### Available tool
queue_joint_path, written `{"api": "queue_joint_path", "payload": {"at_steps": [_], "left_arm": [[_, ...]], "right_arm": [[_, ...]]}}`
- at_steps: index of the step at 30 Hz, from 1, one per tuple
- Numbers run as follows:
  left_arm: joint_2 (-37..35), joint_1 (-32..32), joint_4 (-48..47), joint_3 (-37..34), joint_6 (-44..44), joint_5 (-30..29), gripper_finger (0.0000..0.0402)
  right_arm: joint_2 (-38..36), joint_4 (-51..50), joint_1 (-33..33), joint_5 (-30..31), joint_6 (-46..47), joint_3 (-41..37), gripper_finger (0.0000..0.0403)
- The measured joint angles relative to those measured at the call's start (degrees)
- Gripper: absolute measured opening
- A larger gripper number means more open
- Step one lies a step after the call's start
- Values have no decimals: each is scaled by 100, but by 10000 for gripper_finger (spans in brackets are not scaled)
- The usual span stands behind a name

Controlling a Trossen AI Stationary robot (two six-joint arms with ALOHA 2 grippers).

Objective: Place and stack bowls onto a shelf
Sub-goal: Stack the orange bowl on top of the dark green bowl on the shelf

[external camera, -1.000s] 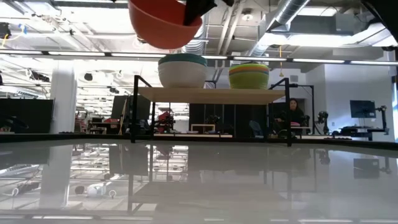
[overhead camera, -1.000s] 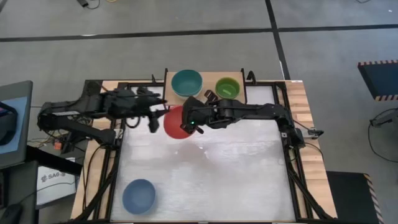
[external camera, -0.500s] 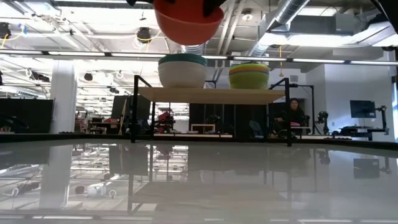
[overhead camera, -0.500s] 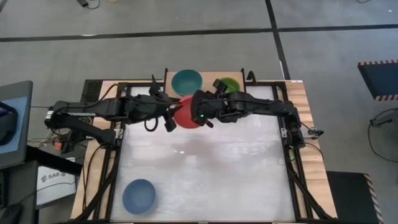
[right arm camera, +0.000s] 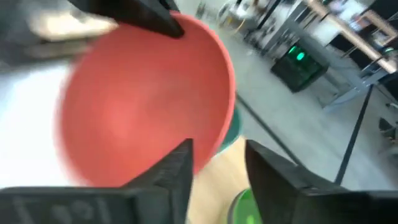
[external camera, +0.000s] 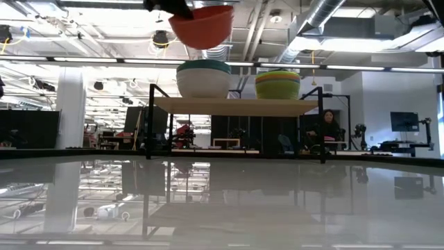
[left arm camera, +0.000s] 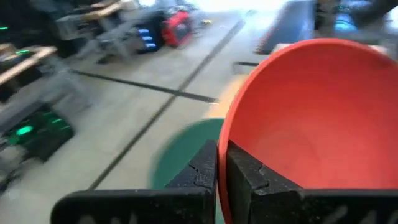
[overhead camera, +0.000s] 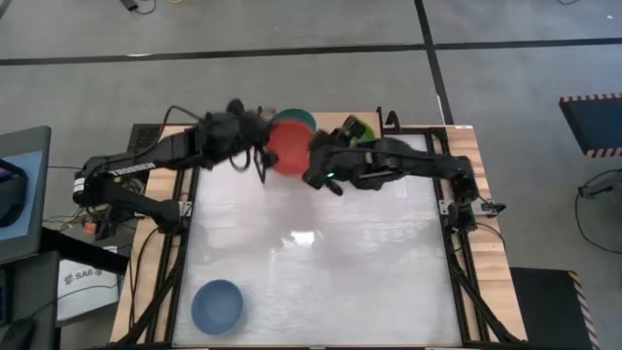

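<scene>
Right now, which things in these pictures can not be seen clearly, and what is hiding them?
- Teal bowl, high view: mostly covered by the red bowl held above it.
- Green bowl, high view: largely hidden by the right arm.
- Left gripper, low view: cut off by the top edge; only a dark part shows on the red bowl's rim.
- Right gripper, low view: out of frame.
- Stacks on the shelf, low view: the bowl count is unclear.

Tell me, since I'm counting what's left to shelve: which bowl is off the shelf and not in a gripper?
The blue bowl, alone at the table's near left corner. The red bowl is held by the left gripper.
</scene>
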Motion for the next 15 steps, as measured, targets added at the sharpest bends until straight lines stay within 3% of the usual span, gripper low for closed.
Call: {"api": "queue_joint_path", "payload": {"at_steps": [6,15], "left_arm": [[148,1025,540,20,-127,482,0],[699,2082,382,20,-1127,1542,0]], "right_arm": [[-575,454,6,209,178,11,232],[-1177,42,18,-733,1240,9,237]]}}
